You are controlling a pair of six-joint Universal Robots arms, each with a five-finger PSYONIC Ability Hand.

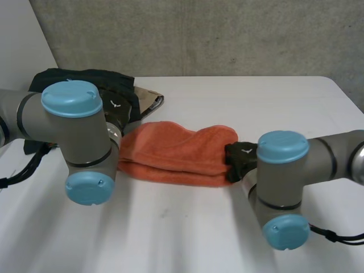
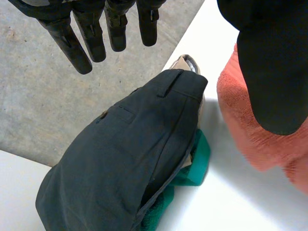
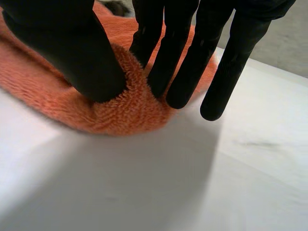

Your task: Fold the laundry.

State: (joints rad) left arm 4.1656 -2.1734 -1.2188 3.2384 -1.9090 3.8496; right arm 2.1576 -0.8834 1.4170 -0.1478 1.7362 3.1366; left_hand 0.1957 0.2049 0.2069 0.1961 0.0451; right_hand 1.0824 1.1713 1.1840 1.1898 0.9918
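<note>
An orange towel [image 1: 170, 151] lies folded across the middle of the white table [image 1: 261, 102], its long side running from one arm to the other. The right hand [image 1: 239, 160] is at the towel's right end. In the right wrist view its thumb [image 3: 72, 57] presses down on the terry, and a ridge of cloth is pinched between the thumb and the nearest straight fingers [image 3: 166, 62]. The outer fingers reach past the towel's edge over bare table.

The left hand [image 1: 116, 107] is at the towel's left end, beside a pile at the table's back left corner. Its fingers [image 2: 72, 45] are straight, slightly spread and set apart from the thumb, holding nothing. In the pile, dark trousers [image 2: 130, 159] lie on top of a green cloth [image 2: 199, 161] and a beige garment [image 2: 186, 62].
</note>
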